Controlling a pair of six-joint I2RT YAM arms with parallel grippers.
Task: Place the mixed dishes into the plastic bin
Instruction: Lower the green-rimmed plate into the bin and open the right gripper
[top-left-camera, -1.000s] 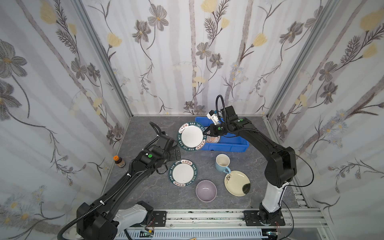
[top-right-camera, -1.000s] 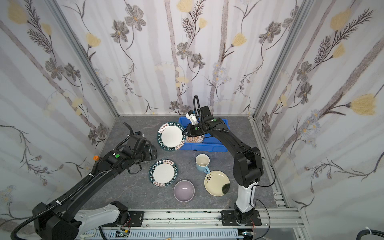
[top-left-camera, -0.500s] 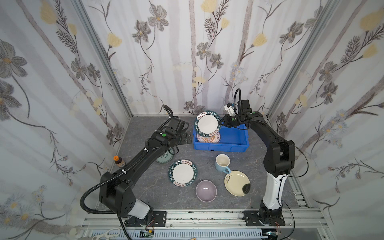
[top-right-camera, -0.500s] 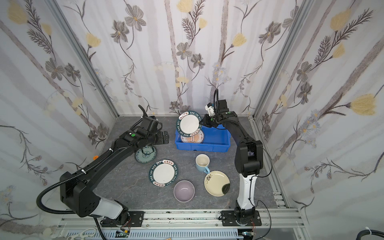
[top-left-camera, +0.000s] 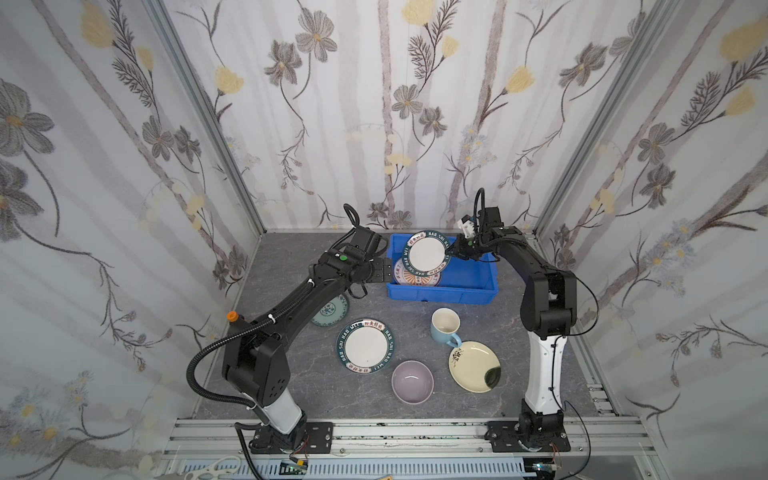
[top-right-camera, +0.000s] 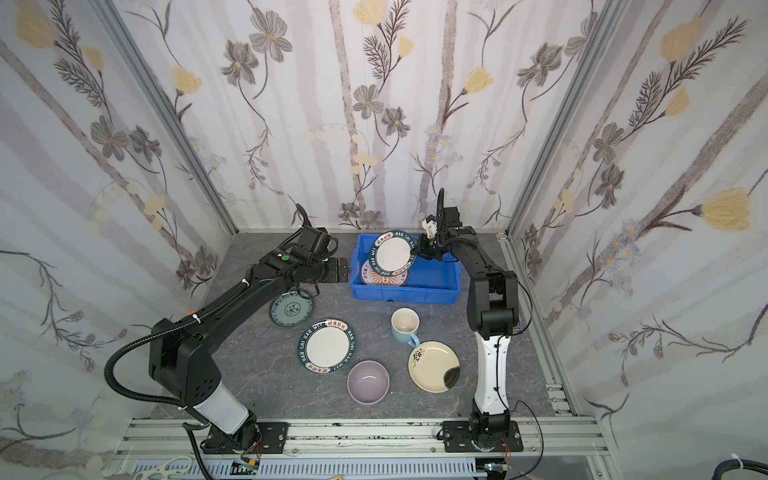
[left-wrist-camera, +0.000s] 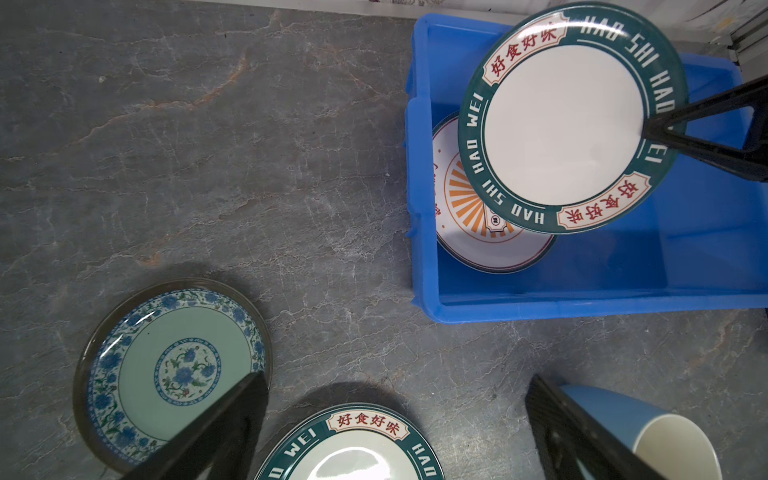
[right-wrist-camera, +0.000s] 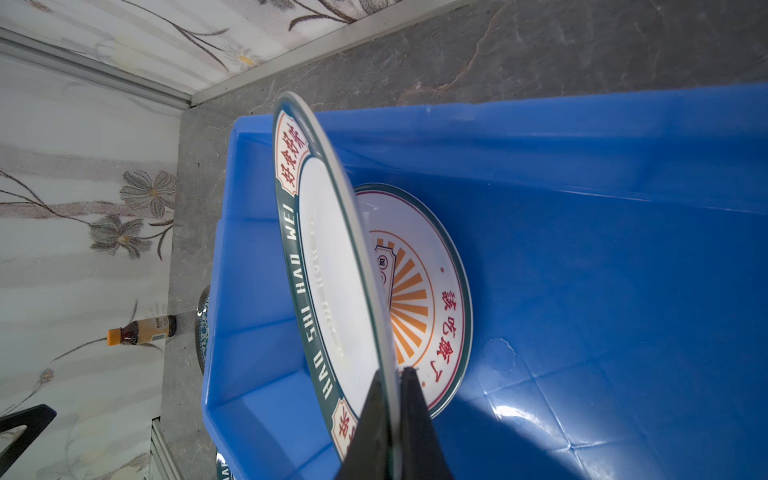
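Right fingers (right-wrist-camera: 417, 432): clamped on the rim of the held plate (right-wrist-camera: 328, 270), one finger on each face.
Held plate: white centre with a dark green lettered rim. It is tilted steeply and in the air over the left half of the blue bin (top-left-camera: 440, 291), in both top views (top-left-camera: 428, 253) (top-right-camera: 392, 253).
Below it: a sunburst plate (left-wrist-camera: 469, 208) lies flat on the bin floor, partly covered from above. Whether the two touch cannot be told.
Left fingers (left-wrist-camera: 216, 432): spread wide apart and holding nothing, over the worktop (top-left-camera: 291, 374) just beside the bin's left end.
Under the left arm: a small teal floral plate (top-left-camera: 332, 309) sits on the worktop.
Middle of the worktop: a second green-rimmed plate (top-left-camera: 365, 347) lies flat.
Right of it: a light-blue mug (top-left-camera: 444, 328) stands upright in front of the bin, and a cream plate (top-left-camera: 473, 365) lies just beside its handle.
Nearest the rail: a lilac bowl (top-left-camera: 412, 381) sits between the two plates.
Left edge: a brown bottle (right-wrist-camera: 141, 330) with an orange cap.
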